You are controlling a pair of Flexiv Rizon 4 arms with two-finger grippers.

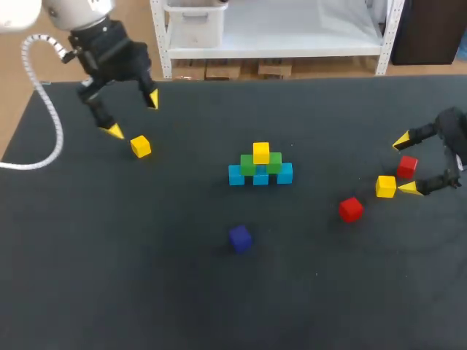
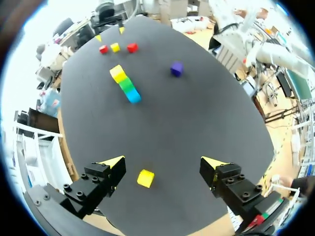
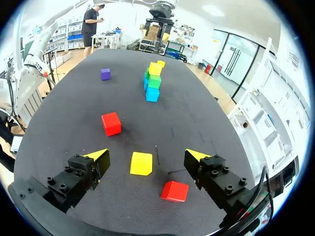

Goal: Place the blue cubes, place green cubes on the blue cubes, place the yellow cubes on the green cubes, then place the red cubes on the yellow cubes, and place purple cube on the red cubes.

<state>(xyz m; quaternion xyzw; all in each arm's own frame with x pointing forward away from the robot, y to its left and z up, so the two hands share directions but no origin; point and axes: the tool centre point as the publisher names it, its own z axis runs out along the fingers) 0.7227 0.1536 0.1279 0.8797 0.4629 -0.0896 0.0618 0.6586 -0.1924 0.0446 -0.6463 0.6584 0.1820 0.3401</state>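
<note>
At the table's middle stands a pyramid: a row of blue cubes [image 1: 260,176], two green cubes [image 1: 249,165] on them, and one yellow cube [image 1: 261,152] on top. A purple cube [image 1: 240,238] lies in front of it. My left gripper [image 1: 133,115] hovers open at the far left over a loose yellow cube [image 2: 145,178], which shows between its fingers untouched. At the right my right gripper [image 3: 147,155] is open above another yellow cube [image 3: 141,163]. One red cube [image 3: 174,191] lies by its finger and a second red cube [image 3: 111,123] ahead of it.
The black table [image 1: 109,277] has wide bare room at the front and left. Its far edge runs just behind my left gripper, and the right edge lies close to my right gripper.
</note>
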